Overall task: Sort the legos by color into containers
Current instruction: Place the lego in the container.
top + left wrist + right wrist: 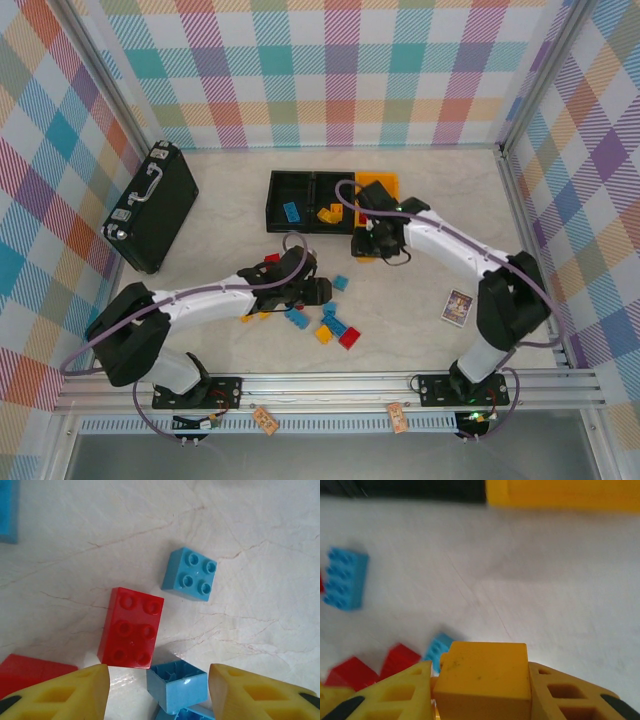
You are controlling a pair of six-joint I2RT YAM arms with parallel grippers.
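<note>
The right tool [480, 700] is pinching a yellow-orange brick [480, 672] just on the near side of the yellow-orange bin [380, 184], which is sitting at the right end of the containers [300, 200], toward the table's [230, 205] far edge. The left tool [159, 692] is standing spread either side of a blue brick [176, 684] lying hollow side up. Beyond it, the wrist view is showing a red brick [131, 627], studs up, long axis running away from the tool; the top view is placing these legos [335, 325] a little to the near side of the table's middle.
</note>
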